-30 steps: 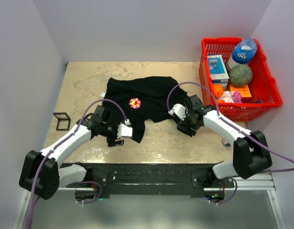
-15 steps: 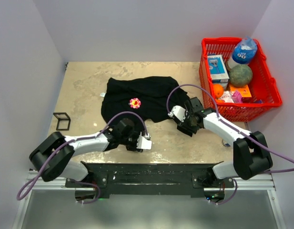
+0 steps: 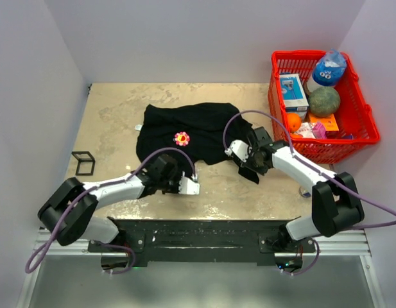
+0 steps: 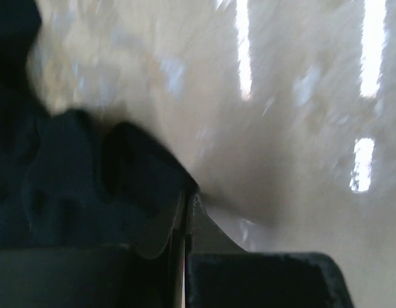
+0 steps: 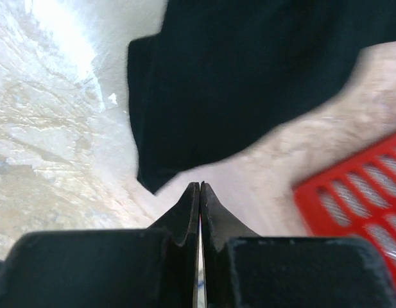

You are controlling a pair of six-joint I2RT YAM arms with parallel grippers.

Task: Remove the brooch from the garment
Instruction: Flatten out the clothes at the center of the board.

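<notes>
From above, the large black short-sleeved fabric shirt [image 3: 201,122] lies crumpled at the middle of the mottled beige tabletop [image 3: 249,96]. The tiny flower-like brooch of pink, red and yellow beads [image 3: 181,137] is pinned on top of it, toward 7 o'clock of the cloth's centre and in plain sight. The brooch looks light, rigid and a little delicate, while the shirt is limp and will likely lift with it, so one set of fingers should pinch the bead cluster by its edges and the other should pin the fabric just beside it. The left gripper [image 3: 190,186] sits at 6 o'clock from the brooch, at the hem, and the right gripper [image 3: 242,154] at 4 o'clock by the shirt's edge. Neither touches the brooch. A red plastic mesh basket [image 3: 371,131] of goods stands at 2 o'clock, a small black wire frame [image 3: 83,162] at 9 o'clock, and plain pale walls close in the space. In the left wrist view the left gripper [image 4: 187,215] has its fingers pressed together, with a dark fold of shirt [image 4: 69,179] at 10 o'clock. I cannot tell whether any cloth is caught. In the right wrist view the right gripper [image 5: 199,192] is closed on nothing, with the shirt [image 5: 249,77] at 12 o'clock and the basket [image 5: 352,212] at 3 o'clock. The brooch appears in neither wrist view.
</notes>
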